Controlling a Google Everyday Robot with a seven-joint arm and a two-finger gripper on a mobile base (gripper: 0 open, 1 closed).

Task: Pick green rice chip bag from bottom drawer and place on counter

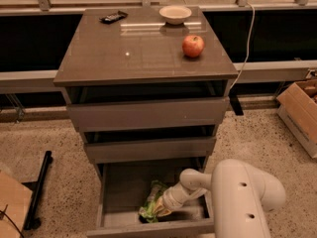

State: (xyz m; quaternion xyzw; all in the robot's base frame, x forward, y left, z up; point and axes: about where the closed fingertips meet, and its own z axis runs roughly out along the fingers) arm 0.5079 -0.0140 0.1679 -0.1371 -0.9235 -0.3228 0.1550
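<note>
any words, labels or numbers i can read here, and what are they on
Nothing in this view can be read.
green rice chip bag, in the bottom drawer right at the gripper: pale patches of print, too blurred to read.
cardboard box: no legible marking.

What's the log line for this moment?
end effector: in bottom drawer, at bag | counter: apple, bowl

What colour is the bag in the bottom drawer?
Bright green chip bag, camera view; tool at it.
</note>
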